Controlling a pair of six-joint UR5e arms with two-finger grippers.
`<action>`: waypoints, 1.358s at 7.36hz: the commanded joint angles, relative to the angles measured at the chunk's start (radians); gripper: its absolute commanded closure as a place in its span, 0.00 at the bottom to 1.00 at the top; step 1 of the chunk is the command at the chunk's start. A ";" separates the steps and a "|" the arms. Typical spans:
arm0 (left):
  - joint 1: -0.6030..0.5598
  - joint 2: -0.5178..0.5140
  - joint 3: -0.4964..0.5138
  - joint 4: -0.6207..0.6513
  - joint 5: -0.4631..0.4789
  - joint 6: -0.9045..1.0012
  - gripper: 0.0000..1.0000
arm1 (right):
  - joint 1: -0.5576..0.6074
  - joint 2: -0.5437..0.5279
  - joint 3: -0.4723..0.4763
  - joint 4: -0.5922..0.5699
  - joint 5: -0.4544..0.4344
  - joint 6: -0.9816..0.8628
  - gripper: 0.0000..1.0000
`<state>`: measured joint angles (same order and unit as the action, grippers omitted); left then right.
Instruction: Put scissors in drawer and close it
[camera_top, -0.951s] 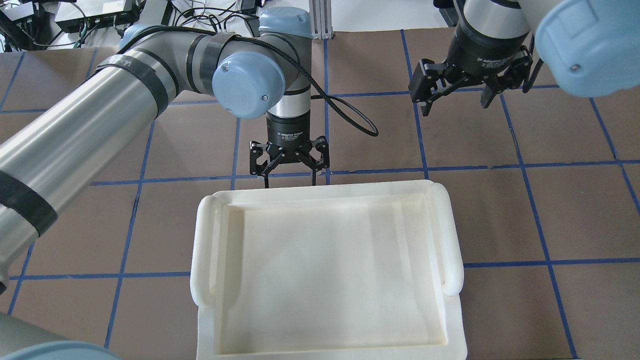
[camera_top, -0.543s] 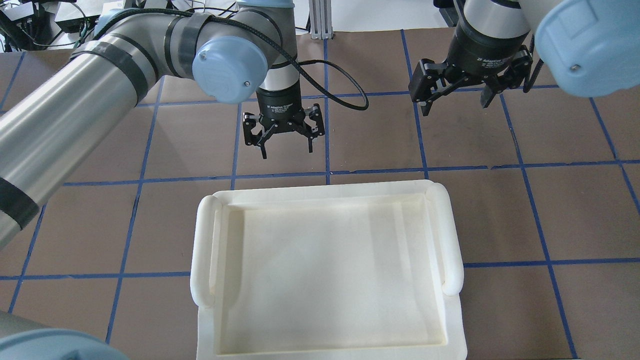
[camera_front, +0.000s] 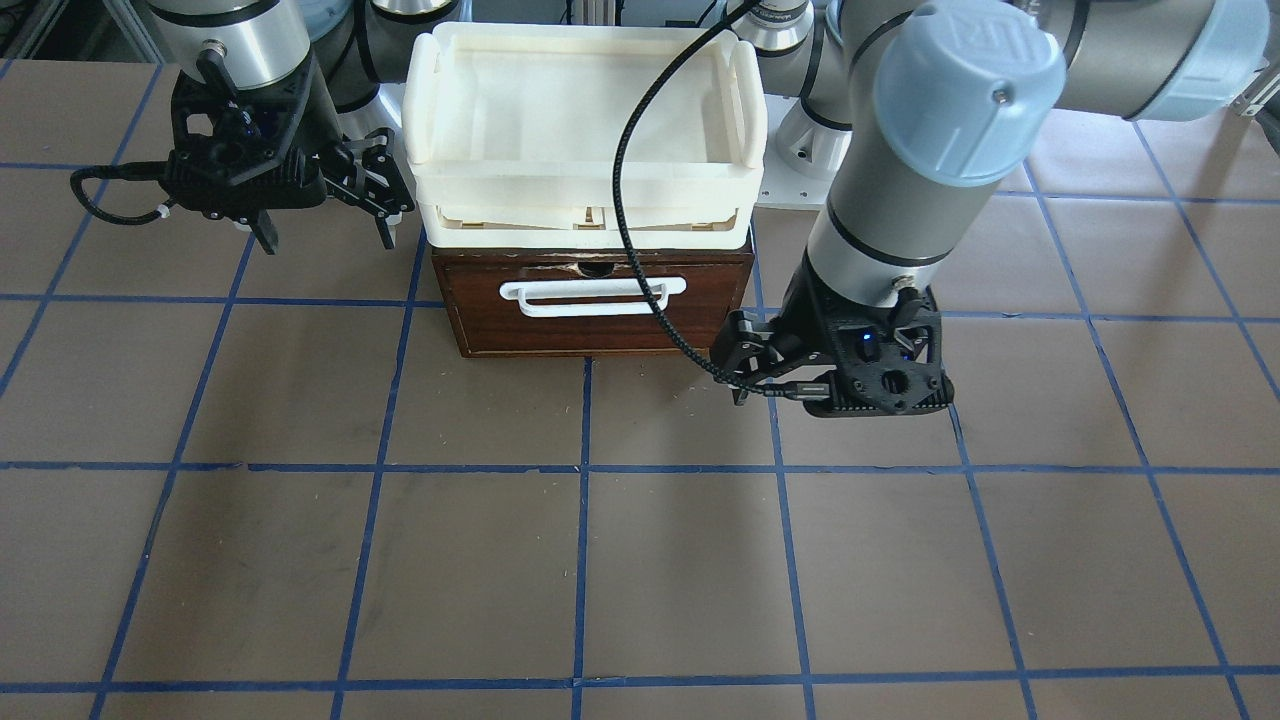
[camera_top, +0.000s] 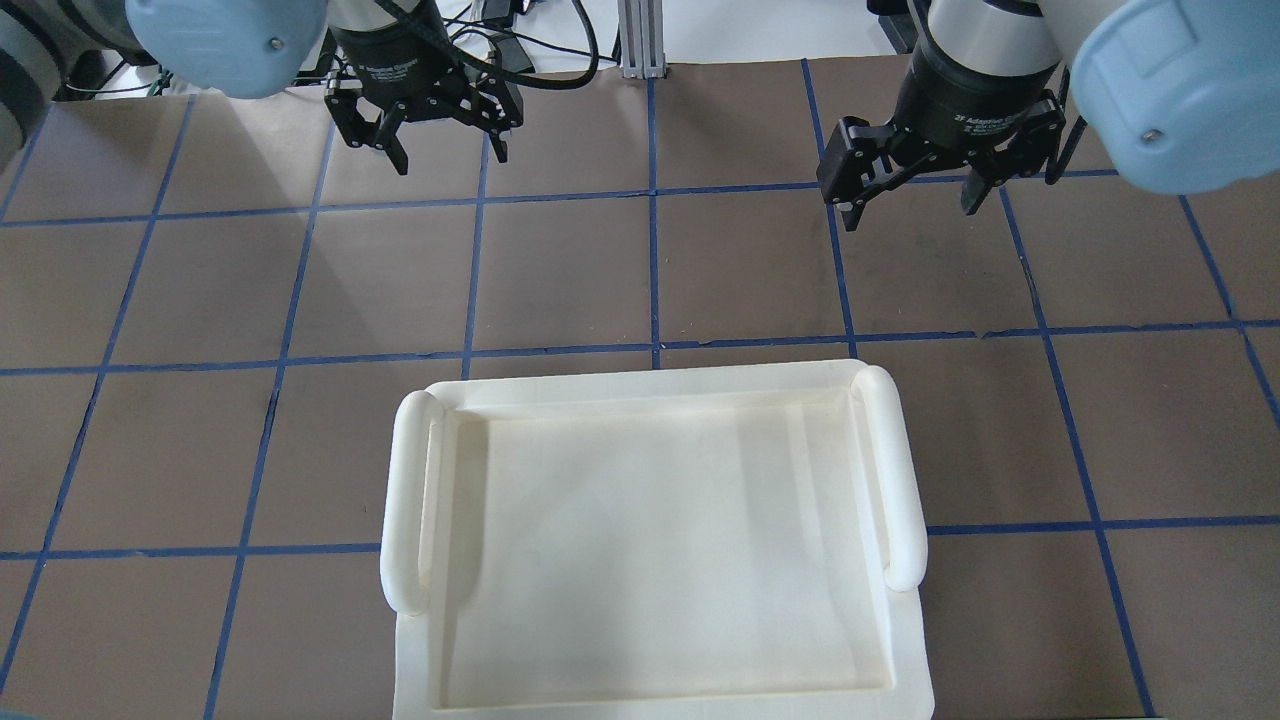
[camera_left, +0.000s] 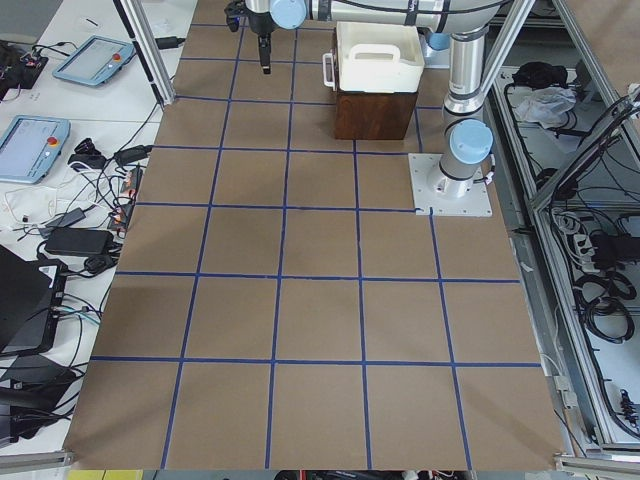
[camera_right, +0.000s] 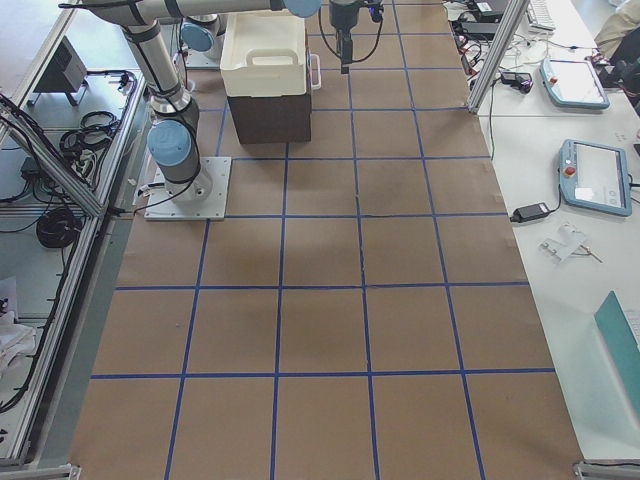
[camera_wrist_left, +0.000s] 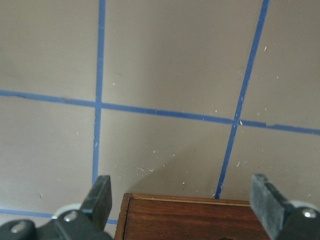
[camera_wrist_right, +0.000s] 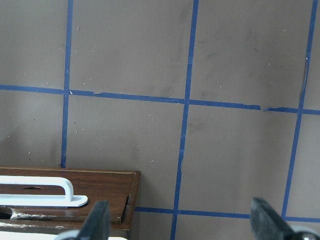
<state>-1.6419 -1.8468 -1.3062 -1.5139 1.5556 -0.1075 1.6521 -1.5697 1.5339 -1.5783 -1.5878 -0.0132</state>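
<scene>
Near the robot-side edge of the table (camera_front: 300, 560), front view: drawer (camera_front: 600, 325) pushed in under tray (camera_front: 590, 190), handle (camera_front: 595, 297) facing open table | overhead: tray hides drawer; left gripper (camera_top: 450, 158) and right gripper (camera_top: 912, 212) both spread wide, empty, beyond its far edge | wrists: drawer corners, bare table beyond.

light: bright, even | shadows: soft | focus: sharp | glare: slight
</scene>
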 joint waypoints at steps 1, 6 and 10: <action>0.100 0.075 -0.013 0.009 0.014 0.117 0.00 | 0.000 0.000 0.000 0.000 0.002 -0.001 0.00; 0.172 0.219 -0.175 -0.017 0.021 0.124 0.00 | 0.000 -0.001 0.000 0.001 0.002 -0.001 0.00; 0.166 0.259 -0.222 -0.011 0.044 0.123 0.00 | 0.000 -0.010 0.002 0.008 0.002 0.001 0.00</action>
<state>-1.4722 -1.5928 -1.5175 -1.5263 1.5981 0.0156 1.6521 -1.5772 1.5349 -1.5729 -1.5871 -0.0125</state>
